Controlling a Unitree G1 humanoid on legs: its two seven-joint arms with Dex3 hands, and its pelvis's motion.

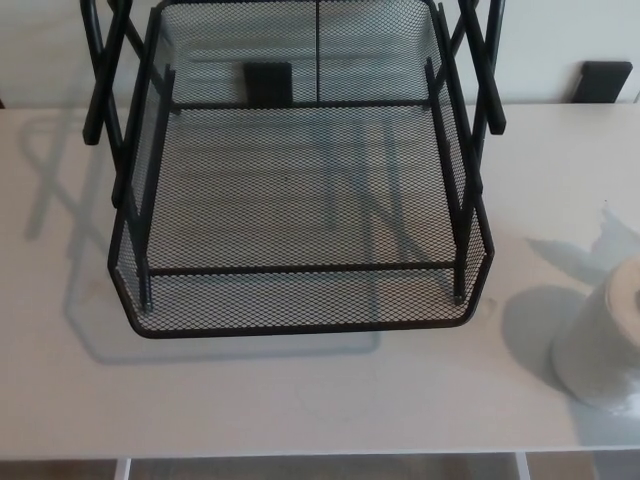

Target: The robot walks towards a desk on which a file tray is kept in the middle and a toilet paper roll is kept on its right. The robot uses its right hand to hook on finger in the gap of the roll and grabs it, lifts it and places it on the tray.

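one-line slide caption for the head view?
Empty black mesh file tray mid-desk; toilet paper roll at right frame edge, no hand visible.

We see a big white flat table top [300, 400]. Two small black blocks sit at its far edge, one [268, 80] behind dark mesh and one [607, 80] far right.

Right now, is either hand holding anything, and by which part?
Cannot be told. No hand shows in the head view. The toilet paper roll is at the desk's right edge, partly cut off by the frame; the mesh file tray holds nothing.
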